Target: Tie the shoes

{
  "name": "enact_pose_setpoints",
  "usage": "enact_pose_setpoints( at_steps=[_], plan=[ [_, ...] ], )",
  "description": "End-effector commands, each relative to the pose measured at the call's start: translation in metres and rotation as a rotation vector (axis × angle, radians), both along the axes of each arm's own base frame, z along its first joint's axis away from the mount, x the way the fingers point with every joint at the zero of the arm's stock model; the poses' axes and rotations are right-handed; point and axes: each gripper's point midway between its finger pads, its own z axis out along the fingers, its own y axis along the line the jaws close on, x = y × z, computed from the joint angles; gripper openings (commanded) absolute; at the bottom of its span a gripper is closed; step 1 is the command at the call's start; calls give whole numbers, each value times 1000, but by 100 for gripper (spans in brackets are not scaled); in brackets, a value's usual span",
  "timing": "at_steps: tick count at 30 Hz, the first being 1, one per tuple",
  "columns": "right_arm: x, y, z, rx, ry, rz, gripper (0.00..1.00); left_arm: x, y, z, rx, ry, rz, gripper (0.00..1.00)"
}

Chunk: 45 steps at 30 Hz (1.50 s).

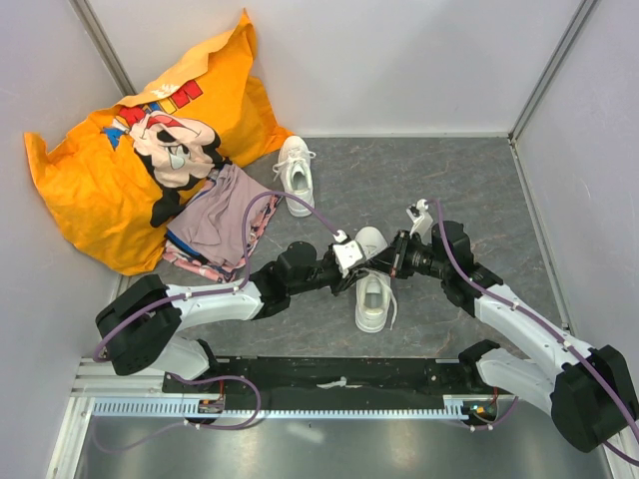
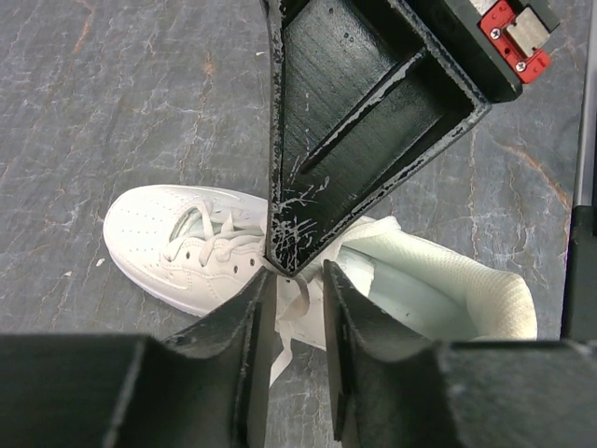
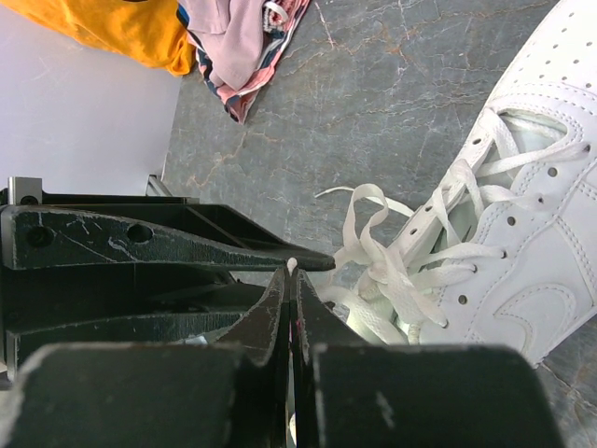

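The work is on the near shoe (image 1: 371, 299), which lies on the desk (image 1: 449, 190) between the two arms, toe pointing far. The other shoe (image 1: 295, 175) sits well apart at the far left, beside the folded garment (image 1: 215, 220), its laces untouched by either arm. Judging by the loose tangle of laces (image 3: 382, 266) above the near shoe's eyelets, the step in hand is forming or drawing up the knot, and it is not yet tight.

The right claw (image 3: 291, 275) is pressed almost completely together, and a small white tip of lace shows pinched at its fingertips. The left claw (image 2: 298, 280) stands narrow, with a strip of lace hanging in the gap between its fingers (image 2: 252, 317). Whether it truly grips that strip or only brackets it is hard to tell from this angle. The two claws are crowded just beside each other over the shoe's tongue.

The next move probably calls for closing the left claw on the lace and opening the right one, without dragging the light shoe along or letting a lace slip free.
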Motion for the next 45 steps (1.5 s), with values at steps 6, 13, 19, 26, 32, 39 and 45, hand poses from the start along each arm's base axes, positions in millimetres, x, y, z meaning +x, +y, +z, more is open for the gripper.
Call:
enact_pose_setpoints(
  at_steps=[6,13,19,26,32,39,45],
  plan=[
    [3,-2,9,20,-34,-29,0,5,-6,34,-92,-36,14,2],
    [17,-11,26,-62,-173,11,31,0,-6,18,-17,-27,-44,1],
    [26,-23,20,-179,-231,46,44,0,-10,14,21,-8,-68,2],
    [27,-30,-6,-271,-220,90,43,0,-13,9,50,6,-80,1],
    [27,-28,-14,-278,-206,115,42,0,-14,5,59,17,-87,2],
    [24,-25,-14,-266,-203,144,33,-1,-14,1,75,28,-89,2],
    [26,-24,-8,-261,-221,146,5,0,-14,-2,98,35,-94,2]
  ],
)
